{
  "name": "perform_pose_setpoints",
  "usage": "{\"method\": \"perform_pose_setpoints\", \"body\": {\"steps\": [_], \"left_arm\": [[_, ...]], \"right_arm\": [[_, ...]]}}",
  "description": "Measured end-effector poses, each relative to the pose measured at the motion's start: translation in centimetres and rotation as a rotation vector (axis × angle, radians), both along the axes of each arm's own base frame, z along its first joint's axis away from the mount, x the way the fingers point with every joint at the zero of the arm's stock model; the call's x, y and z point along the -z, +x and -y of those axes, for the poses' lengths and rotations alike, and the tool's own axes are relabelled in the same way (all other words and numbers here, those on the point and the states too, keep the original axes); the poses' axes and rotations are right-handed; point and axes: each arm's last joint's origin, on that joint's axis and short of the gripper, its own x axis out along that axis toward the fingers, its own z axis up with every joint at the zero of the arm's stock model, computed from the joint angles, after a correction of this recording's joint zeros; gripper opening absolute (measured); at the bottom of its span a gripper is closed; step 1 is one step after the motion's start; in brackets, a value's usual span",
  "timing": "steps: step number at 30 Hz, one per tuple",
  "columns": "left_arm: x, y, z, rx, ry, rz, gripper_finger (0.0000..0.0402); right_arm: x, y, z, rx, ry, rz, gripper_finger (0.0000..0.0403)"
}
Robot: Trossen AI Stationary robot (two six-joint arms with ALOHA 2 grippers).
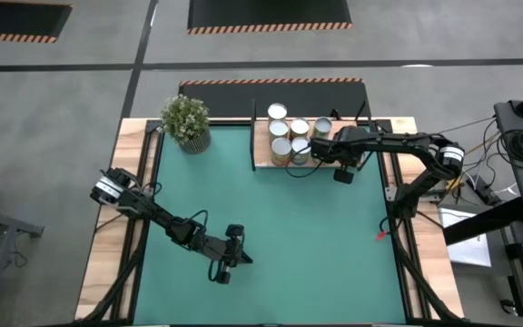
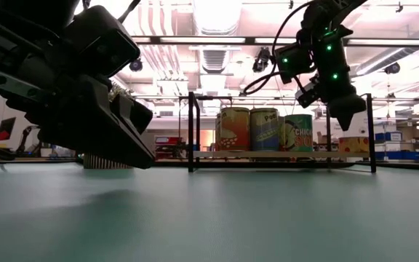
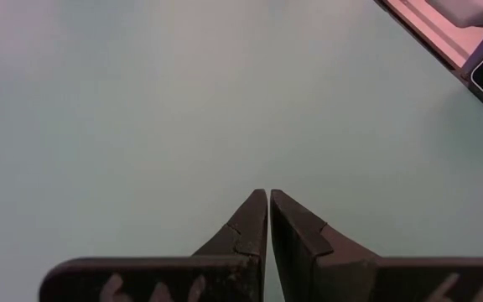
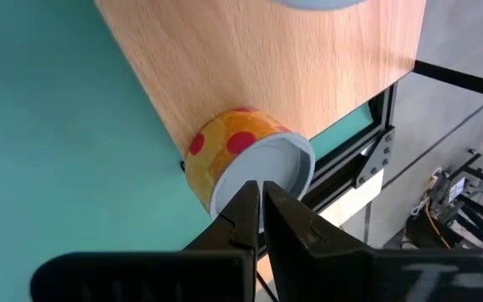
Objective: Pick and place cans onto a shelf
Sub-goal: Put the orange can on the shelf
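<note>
orange can [image 4: 241,151] just past closed right gripper [image 4: 261,195].

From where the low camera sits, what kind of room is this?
Probably a robotics lab or workshop. Two robot arms work over a green mat, cans stand on a small test shelf, and beyond are exposed ceiling ducts and strip lights.

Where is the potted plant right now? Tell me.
In the high view the potted plant stands at the green mat's far left corner, left of the shelf with its cans.
</note>
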Motion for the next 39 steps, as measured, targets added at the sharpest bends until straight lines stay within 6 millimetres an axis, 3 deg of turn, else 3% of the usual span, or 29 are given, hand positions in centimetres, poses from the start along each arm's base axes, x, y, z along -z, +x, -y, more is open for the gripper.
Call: {"method": "perform_pose_setpoints", "body": {"steps": [39], "left_arm": [[0.0,0.0,0.0,-0.004,-0.005,-0.003,0.0000]], "right_arm": [[2.1,-0.1,-0.1,0.005,0.017,0.056,0.0009]]}}
